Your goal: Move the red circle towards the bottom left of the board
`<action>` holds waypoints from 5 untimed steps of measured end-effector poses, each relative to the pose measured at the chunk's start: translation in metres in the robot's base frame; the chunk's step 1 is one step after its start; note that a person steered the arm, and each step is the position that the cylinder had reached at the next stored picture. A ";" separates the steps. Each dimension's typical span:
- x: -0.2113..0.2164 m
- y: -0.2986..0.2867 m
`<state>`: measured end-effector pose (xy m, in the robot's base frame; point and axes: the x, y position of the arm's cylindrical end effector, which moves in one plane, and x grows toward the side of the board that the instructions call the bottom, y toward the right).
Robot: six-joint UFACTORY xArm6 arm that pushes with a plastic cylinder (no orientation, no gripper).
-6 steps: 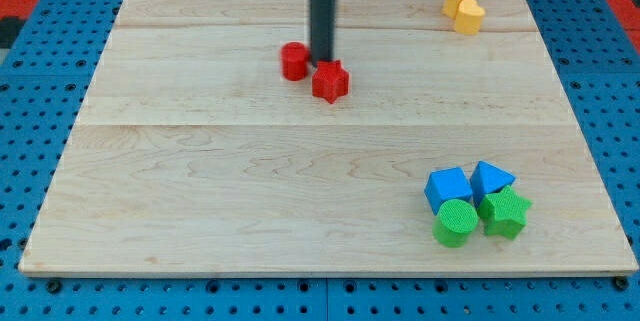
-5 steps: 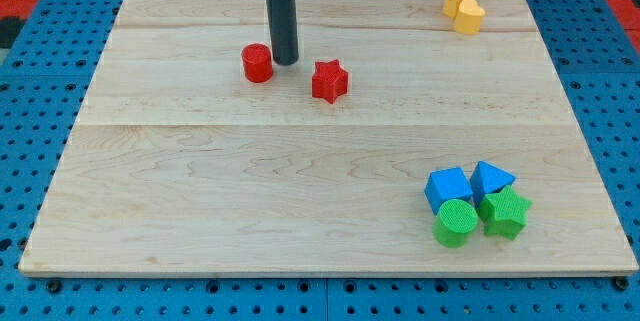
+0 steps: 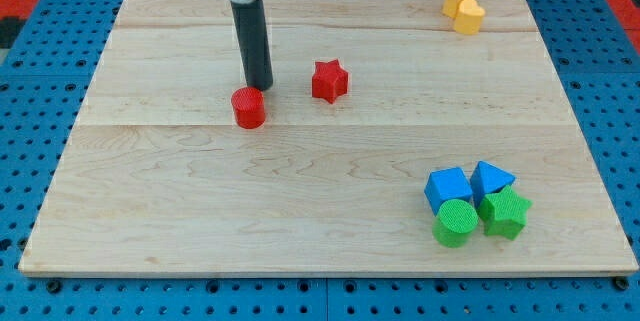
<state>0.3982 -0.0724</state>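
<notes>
The red circle (image 3: 248,107) is a short red cylinder lying left of the board's middle, in the upper half. My tip (image 3: 259,87) is the lower end of the dark rod and stands just above and to the right of the red circle, touching or nearly touching its top edge. The red star (image 3: 329,80) lies to the view's right of the rod, apart from it.
Two yellow blocks (image 3: 463,8) sit together at the board's top right. At the bottom right a blue cube (image 3: 447,188), a blue triangular block (image 3: 491,178), a green circle (image 3: 456,222) and a green star (image 3: 505,211) are clustered. The wooden board (image 3: 150,211) lies on a blue pegboard.
The rod has moved left and down the view, pushing the red circle away from the red star, down and to the left. The red star has stayed in place.
</notes>
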 end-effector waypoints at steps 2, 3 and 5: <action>0.092 -0.074; 0.084 -0.045; 0.152 -0.096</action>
